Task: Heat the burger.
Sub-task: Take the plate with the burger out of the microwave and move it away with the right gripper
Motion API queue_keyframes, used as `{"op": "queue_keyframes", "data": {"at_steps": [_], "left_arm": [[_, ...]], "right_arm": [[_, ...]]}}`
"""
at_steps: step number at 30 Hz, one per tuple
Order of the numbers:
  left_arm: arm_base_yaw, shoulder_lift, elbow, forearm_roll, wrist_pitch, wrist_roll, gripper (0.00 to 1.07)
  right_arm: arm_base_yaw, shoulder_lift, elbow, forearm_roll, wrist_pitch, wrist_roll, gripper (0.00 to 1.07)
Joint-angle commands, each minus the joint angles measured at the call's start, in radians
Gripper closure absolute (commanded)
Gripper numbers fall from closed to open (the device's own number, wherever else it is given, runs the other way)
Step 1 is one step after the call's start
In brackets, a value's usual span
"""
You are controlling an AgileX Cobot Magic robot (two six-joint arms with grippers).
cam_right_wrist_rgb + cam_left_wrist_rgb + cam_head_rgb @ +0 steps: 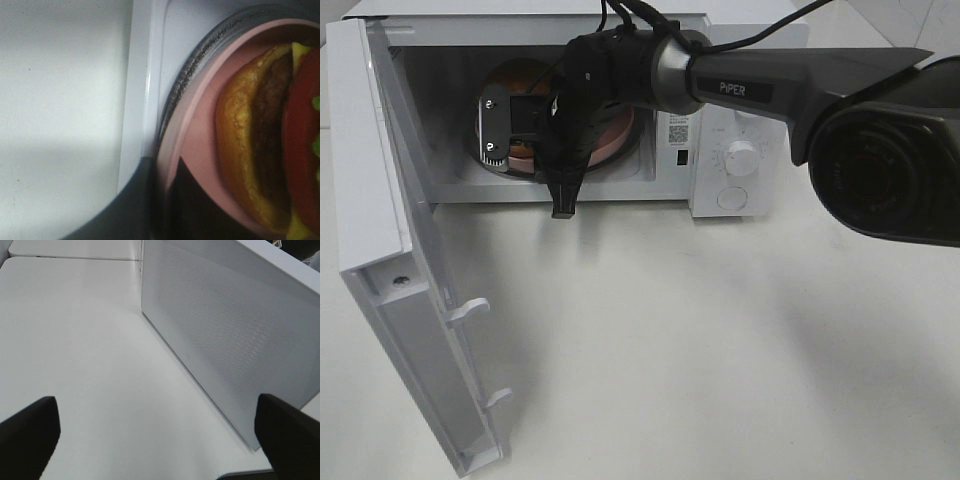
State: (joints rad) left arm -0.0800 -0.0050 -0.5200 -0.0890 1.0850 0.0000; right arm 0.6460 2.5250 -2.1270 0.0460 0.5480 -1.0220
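Burger (260,145) position: on the pink plate (200,130), inside the cavity of the microwave (740,110). The right wrist view shows the golden-brown bun, the dark patty, a red layer, a yellow edge and small green pieces. The burger sits clear of the plate rim on the side nearest the right gripper (162,205).

Plate position: on the round glass turntable (200,55), whose ribbed edge shows just outside the plate rim. The turntable rests on the white cavity floor.

Microwave: stands at the far side of the white table (720,350). Its door (390,250) is swung fully open to the left of the high view, with the inner face and two latch hooks exposed. The control panel with a round knob (742,158) is on the right of the cavity.

Right arm: reaches across the middle of the high view and into the cavity opening, hiding most of the plate and burger from that camera. The dark fingers (135,205) are drawn together on the near rim of the pink plate, one on the outer side of the rim and one over the plate surface. They do not touch the burger.

Left gripper (155,435): fingers (30,430) spread to full width, with nothing between them. It hovers over bare table, near a white perforated panel of the microwave; this gripper is outside the high view.
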Motion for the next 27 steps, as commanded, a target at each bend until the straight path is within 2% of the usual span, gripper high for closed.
{"op": "queue_keyframes", "data": {"at_steps": [1,10,16,20,23,27], "left_arm": [[0.002,-0.017,0.001,-0.005,-0.013,0.0,0.09],[0.002,-0.017,0.001,-0.005,-0.013,0.0,0.09],[0.002,-0.017,0.001,-0.005,-0.013,0.0,0.09],[0.002,-0.017,0.001,-0.005,-0.013,0.0,0.09],[0.002,-0.017,0.001,-0.005,-0.013,0.0,0.09],[0.002,-0.017,0.001,-0.005,-0.013,0.0,0.09]], "right_arm": [[-0.013,-0.011,0.005,-0.016,0.023,-0.027,1.07],[-0.012,-0.066,0.047,-0.003,0.04,-0.093,1.07],[-0.004,-0.141,0.177,0.005,-0.046,-0.133,1.07],[-0.003,-0.174,0.224,0.02,-0.077,-0.163,1.07],[-0.003,-0.223,0.316,0.041,-0.135,-0.189,1.07],[-0.001,-0.257,0.371,0.05,-0.168,-0.208,1.07]]}}
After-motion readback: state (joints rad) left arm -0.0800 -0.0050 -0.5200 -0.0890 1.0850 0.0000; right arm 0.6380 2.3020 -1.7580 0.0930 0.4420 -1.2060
